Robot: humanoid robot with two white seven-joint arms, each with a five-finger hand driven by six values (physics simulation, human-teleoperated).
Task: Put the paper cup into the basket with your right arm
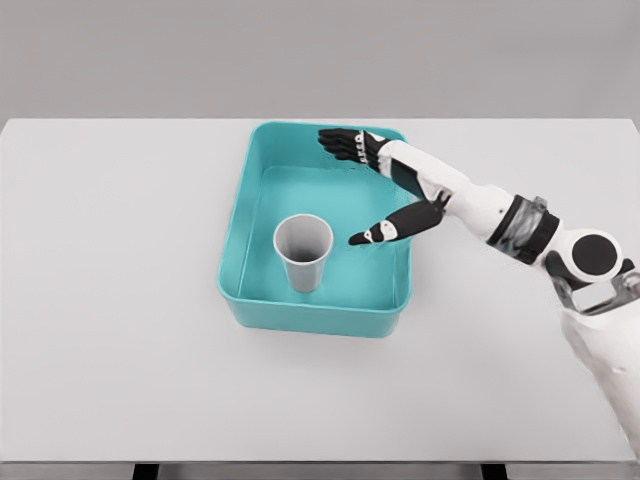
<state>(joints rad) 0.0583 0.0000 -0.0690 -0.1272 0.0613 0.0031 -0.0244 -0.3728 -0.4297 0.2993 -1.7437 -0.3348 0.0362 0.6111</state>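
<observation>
Cup [303, 252] upright in basket [240, 225]

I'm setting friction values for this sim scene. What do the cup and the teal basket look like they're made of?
The paper cup reads as matte paper or thin card: grey-white, no shine, thin rim, though the render leaves it open. The basket looks like moulded plastic: uniform teal, rounded corners, smooth walls with a faint sheen. The cup stands upright inside it, apart from the open right hand.
</observation>
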